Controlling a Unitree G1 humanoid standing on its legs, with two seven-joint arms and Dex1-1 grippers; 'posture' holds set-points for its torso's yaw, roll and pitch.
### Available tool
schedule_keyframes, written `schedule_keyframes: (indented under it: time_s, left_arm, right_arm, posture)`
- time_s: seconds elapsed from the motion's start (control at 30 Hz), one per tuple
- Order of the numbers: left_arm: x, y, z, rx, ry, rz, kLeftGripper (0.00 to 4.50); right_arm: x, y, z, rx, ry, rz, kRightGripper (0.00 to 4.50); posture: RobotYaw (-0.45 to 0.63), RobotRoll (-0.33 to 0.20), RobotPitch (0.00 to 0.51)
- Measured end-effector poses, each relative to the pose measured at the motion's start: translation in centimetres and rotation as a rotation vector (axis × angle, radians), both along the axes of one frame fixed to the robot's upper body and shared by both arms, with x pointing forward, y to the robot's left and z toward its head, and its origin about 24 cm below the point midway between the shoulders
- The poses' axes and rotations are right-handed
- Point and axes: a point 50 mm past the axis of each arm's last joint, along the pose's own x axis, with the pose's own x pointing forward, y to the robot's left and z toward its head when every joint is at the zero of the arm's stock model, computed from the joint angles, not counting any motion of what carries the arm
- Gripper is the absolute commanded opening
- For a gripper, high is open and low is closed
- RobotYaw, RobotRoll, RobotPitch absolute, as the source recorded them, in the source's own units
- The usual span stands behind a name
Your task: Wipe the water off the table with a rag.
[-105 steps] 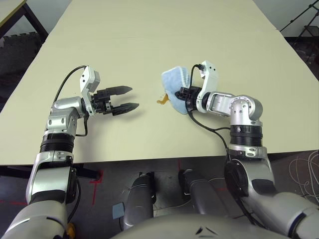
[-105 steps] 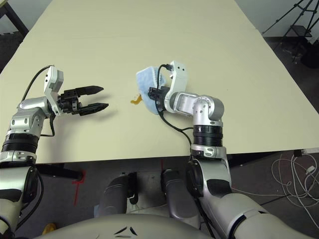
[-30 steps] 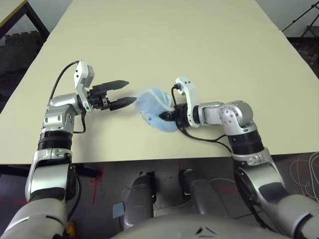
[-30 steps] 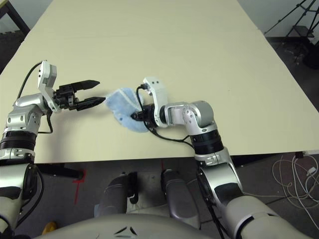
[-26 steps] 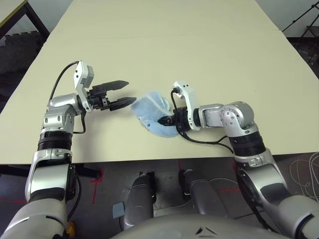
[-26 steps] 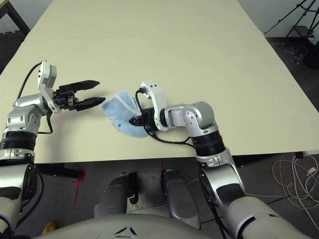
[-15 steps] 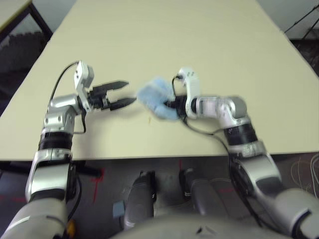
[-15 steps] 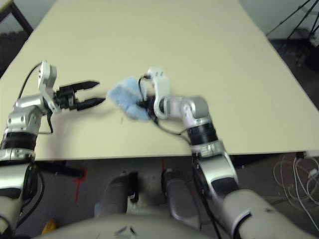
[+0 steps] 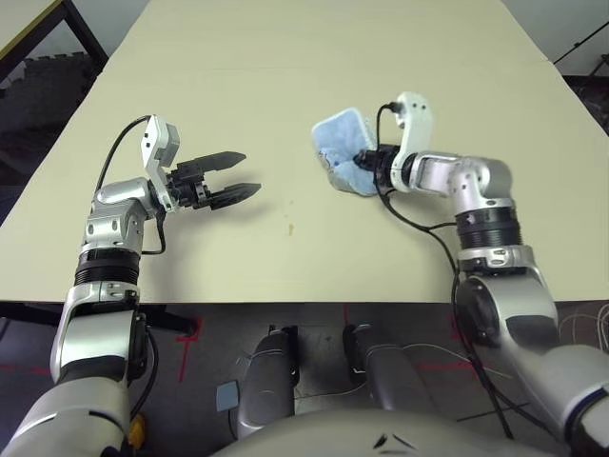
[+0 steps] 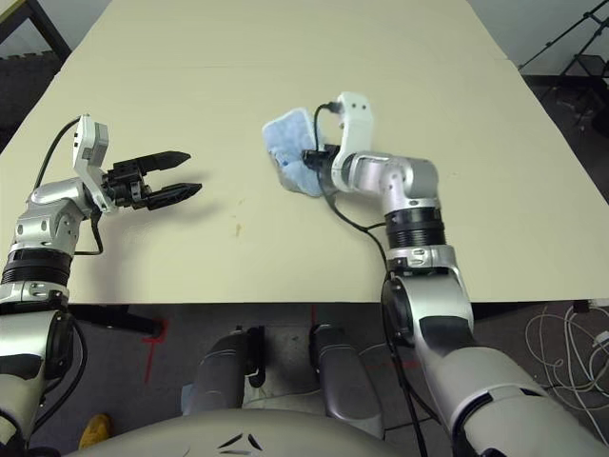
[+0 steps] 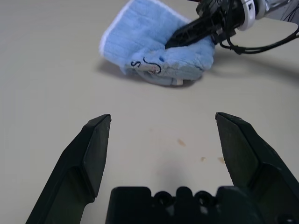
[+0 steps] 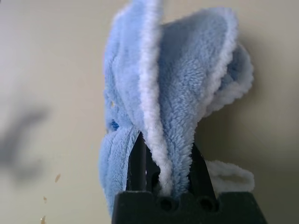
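Observation:
The light blue fuzzy rag [image 9: 339, 152] is bunched up on the pale beige table [image 9: 285, 67], right of centre. My right gripper [image 9: 365, 168] is shut on its near side; in the right wrist view the rag [image 12: 159, 98] is pinched between the two black fingers [image 12: 138, 161]. My left gripper [image 9: 245, 173] hovers open over the table to the left, well apart from the rag, with nothing between its fingers [image 11: 96, 140]. Of the water, a few tiny orange-brown specks [image 9: 291, 228] show on the table between the two grippers, also as specks [image 11: 180, 142] in the left wrist view.
The table's front edge [image 9: 285, 303] runs just below both forearms. Dark floor with cables and a stand [image 10: 571, 38] lies off the right side. Another table's corner [image 9: 19, 19] shows at the far left.
My right gripper has carried the rag from the near middle of the table back and to the right. Tiny specks show where it passed. The left gripper has stayed put, open.

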Motion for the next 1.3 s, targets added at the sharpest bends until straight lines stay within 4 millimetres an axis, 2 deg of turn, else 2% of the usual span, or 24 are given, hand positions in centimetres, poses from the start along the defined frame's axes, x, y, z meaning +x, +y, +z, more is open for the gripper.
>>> schedule_keyframes:
  time_s: [0.3, 0.43, 0.6, 0.67, 0.77, 0.87, 0.97, 1.13, 1.3]
  left_arm:
    - [0.2, -0.1, -0.5, -0.006, 0.014, 0.001, 4.5]
    - [0.4, -0.3, -0.1, 0.001, -0.001, -0.005, 4.5]
    - [0.5, -0.2, -0.3, -0.004, 0.01, -0.002, 4.5]
    - [0.5, -0.2, -0.4, -0.004, 0.014, -0.003, 4.5]
    - [0.5, -0.2, -0.4, -0.003, 0.011, -0.007, 4.5]
    - [0.5, -0.3, -0.4, -0.002, 0.008, -0.008, 4.5]
    - [0.6, -0.3, -0.3, 0.0, 0.005, -0.009, 4.5]
    - [0.7, -0.3, 0.0, 0.004, -0.003, -0.011, 4.5]
    - [1.0, -0.4, 0.3, 0.005, -0.002, -0.009, 4.5]
  right_arm:
    - [-0.6, -5.2, 4.7, 0.046, -0.055, -0.005, 0.04]
    - [-1.3, -8.1, 7.5, 0.023, -0.118, -0.035, 0.04]
    - [-2.2, -11.0, 8.6, -0.04, -0.142, -0.083, 0.04]
    - [-2.5, -12.3, 8.4, -0.066, -0.132, -0.11, 0.04]
    - [-3.0, -13.9, 6.7, -0.097, -0.075, -0.129, 0.04]
    - [-3.4, -14.8, 4.6, -0.113, 0.0, -0.129, 0.04]
    - [-3.9, -15.5, 3.5, -0.116, 0.034, -0.129, 0.04]
    - [-4.0, -16.3, 1.3, -0.12, 0.079, -0.15, 0.04]
    - [-3.5, -15.7, -0.6, -0.125, 0.108, -0.142, 0.04]
  posture:
    - [-0.25, 0.0, 0.163]
    - [-0.26, 0.0, 0.163]
    - [-0.26, 0.0, 0.165]
    - [-0.27, 0.0, 0.165]
    - [-0.27, 0.0, 0.166]
    - [-0.27, 0.0, 0.166]
    - [-0.27, 0.0, 0.166]
    - [-0.27, 0.0, 0.167]
    - [-0.27, 0.0, 0.164]
